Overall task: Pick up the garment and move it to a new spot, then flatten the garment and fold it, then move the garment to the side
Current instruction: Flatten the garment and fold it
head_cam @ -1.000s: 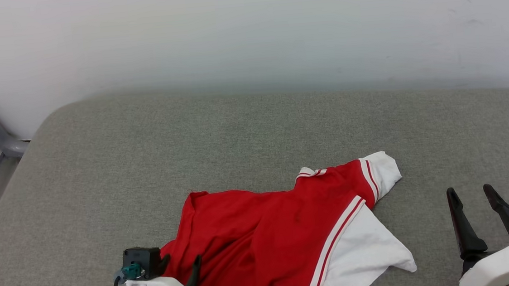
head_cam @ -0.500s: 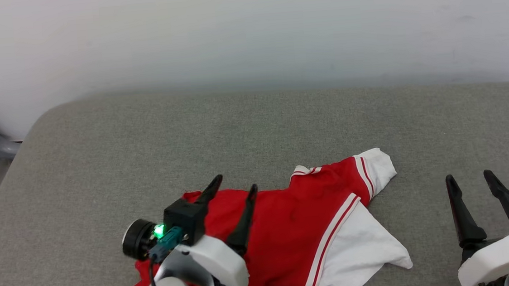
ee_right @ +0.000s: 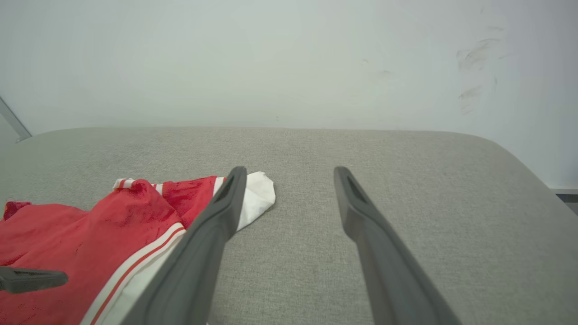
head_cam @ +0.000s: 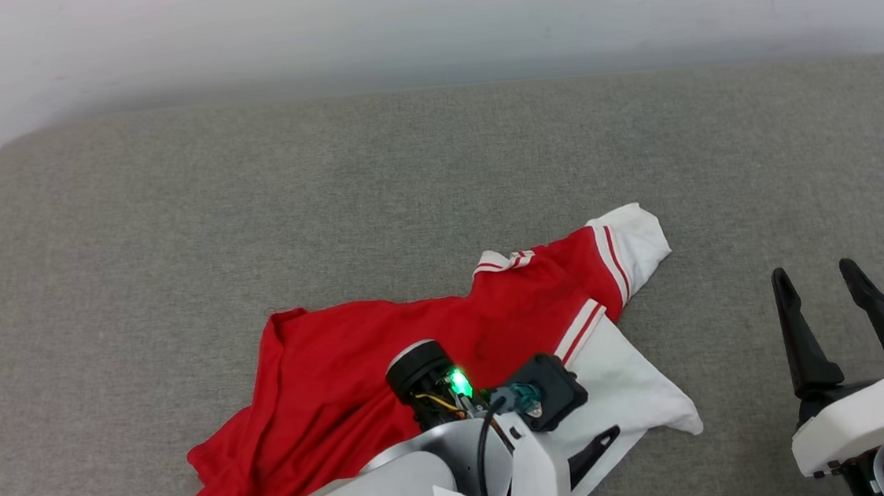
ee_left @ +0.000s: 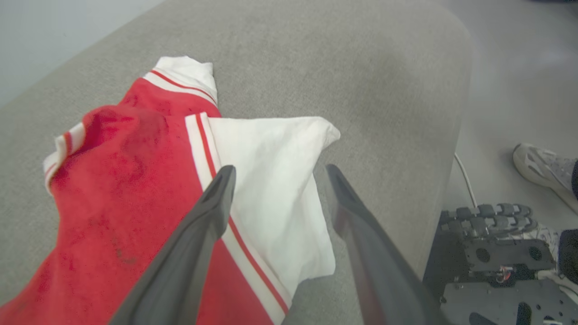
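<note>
The head view takes in the whole garment [head_cam: 328,399]: it lies crumpled, red body to the left and white sleeves to the right, on the near middle of the grey fabric-covered bench [head_cam: 172,222]. The left wrist view adds what lies past the bench's rounded edge: pale floor [ee_left: 519,67], a white cable [ee_left: 465,180], dark robot hardware [ee_left: 492,253] and a person's light shoe [ee_left: 542,169]. The right wrist view shows scuff marks [ee_right: 474,81] on the plain pale wall [ee_right: 271,58] behind the bench, and 1 dark fingertip [ee_right: 31,279] of the other arm over the red cloth at its lower left.

The left arm [head_cam: 429,485] reaches in from the bottom edge across the garment, a green light [head_cam: 460,383] lit on its wrist. The left jaws are spread, their 2 fingers [ee_left: 198,234] to either side of the larger white sleeve [ee_left: 271,180] at the garment's right end; whether they touch the cloth I cannot tell. The right jaws are spread too, holding nothing, their fingers [head_cam: 801,346] pointing towards the wall over bare bench, well to the right of the garment.
</note>
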Robot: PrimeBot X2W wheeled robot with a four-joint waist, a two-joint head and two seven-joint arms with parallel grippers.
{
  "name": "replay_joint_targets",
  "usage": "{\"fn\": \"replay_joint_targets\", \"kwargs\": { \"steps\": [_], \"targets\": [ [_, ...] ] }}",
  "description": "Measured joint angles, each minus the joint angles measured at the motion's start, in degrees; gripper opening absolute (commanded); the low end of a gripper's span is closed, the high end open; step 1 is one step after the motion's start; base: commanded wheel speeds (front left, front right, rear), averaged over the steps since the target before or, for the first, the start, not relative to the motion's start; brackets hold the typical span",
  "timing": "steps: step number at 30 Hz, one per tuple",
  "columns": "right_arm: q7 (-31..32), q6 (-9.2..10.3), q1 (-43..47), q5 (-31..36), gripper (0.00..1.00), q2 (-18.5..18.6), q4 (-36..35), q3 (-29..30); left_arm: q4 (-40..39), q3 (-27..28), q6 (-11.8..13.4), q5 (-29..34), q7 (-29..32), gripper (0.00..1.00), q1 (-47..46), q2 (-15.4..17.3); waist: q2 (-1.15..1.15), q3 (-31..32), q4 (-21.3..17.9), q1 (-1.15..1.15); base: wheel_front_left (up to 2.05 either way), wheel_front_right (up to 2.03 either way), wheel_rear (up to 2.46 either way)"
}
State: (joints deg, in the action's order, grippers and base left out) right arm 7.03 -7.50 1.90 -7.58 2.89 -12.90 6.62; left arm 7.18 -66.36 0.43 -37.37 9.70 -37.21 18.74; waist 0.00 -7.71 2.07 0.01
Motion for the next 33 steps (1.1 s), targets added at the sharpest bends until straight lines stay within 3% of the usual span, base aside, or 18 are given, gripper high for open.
{"fn": "replay_joint_targets", "kwargs": {
  "steps": [7,13,14,15,16,20,27,33],
  "targets": [
    [-1.0,-0.01,-0.8,-0.6,1.00,0.0,1.3,-0.6,6.9,-6.1,-6.6,1.4,11.5,1.00,-2.3,-1.8,0.00,-3.7,-2.9,0.00,0.00,0.00,0.00],
    [-1.8,0.00,-2.0,-0.9,1.00,0.0,2.5,-1.0,10.0,-6.8,-7.8,3.9,19.8,1.00,-2.4,-3.2,0.00,-5.9,-4.6,0.00,0.00,0.00,0.00],
    [-2.0,-0.01,-2.1,-1.0,1.00,0.0,2.7,-1.1,9.1,-6.5,-7.8,5.4,22.7,0.82,-1.8,-3.5,0.00,-6.1,-4.9,0.00,0.00,0.00,0.00],
    [-2.0,-0.01,-2.2,-1.0,1.00,0.0,2.9,-1.2,8.3,-6.5,-7.7,6.4,24.4,0.33,-1.1,-3.7,0.00,-6.3,-5.2,0.00,0.00,0.00,0.00],
    [-2.0,0.00,-2.5,-1.0,1.00,0.0,3.1,-1.2,7.8,-6.4,-7.7,6.7,25.6,0.00,-0.5,-3.8,0.00,-6.4,-5.4,0.00,0.00,0.00,0.00],
    [-2.4,-0.01,-2.8,-1.0,1.00,0.0,4.1,-1.1,6.3,-6.6,-7.8,8.8,26.3,0.00,0.6,-3.2,0.00,-5.8,-5.7,0.00,0.00,0.00,0.00],
    [-2.0,0.00,-1.3,-1.8,1.00,0.0,5.2,0.3,10.0,-5.2,-7.9,7.7,12.6,0.00,-3.8,-3.2,0.00,-2.1,-3.4,-0.01,0.00,0.00,0.00],
    [-1.4,-0.01,0.4,-2.1,1.00,0.0,5.4,0.8,9.3,1.4,-3.8,5.8,4.8,0.00,-4.7,-3.6,0.00,1.2,-1.5,-0.01,0.00,0.00,0.00]
  ]
}}
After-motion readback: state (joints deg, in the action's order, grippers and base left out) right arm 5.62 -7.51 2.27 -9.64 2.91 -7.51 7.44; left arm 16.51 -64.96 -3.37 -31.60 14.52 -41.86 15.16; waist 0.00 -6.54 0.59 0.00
